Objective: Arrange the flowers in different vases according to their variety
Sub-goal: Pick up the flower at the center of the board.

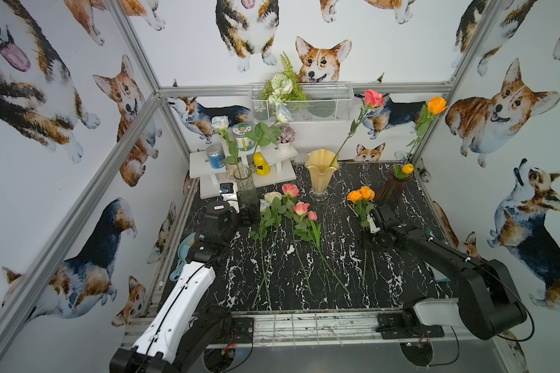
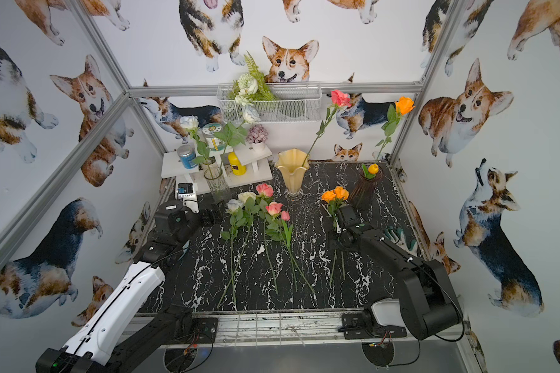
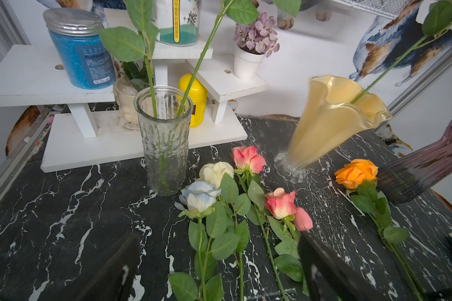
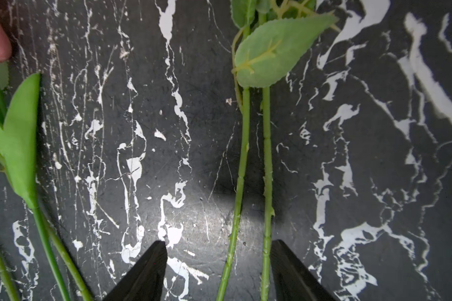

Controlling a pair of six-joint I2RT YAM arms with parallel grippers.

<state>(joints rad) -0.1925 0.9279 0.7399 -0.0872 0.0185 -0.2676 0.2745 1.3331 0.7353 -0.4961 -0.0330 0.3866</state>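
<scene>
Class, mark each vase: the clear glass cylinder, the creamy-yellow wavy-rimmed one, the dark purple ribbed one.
clear glass cylinder vase (image 3: 165, 156): left wrist view, side wall.
creamy-yellow wavy-rimmed vase (image 1: 320, 179): in a top view, body below rim.
dark purple ribbed glass vase (image 1: 391, 190): in a top view, ribbed side.

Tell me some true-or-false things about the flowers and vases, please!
1. Two white flowers stand in the clear vase. True.
2. The yellow vase holds an orange rose. False: a pink rose stands in it.
3. The right tool has two green stems between its open jaws. True.
4. The left tool grips a white rose. False: it is open and holds nothing.
5. Every pink flower is already in a vase. False: three pink flowers lie on the table.
</scene>
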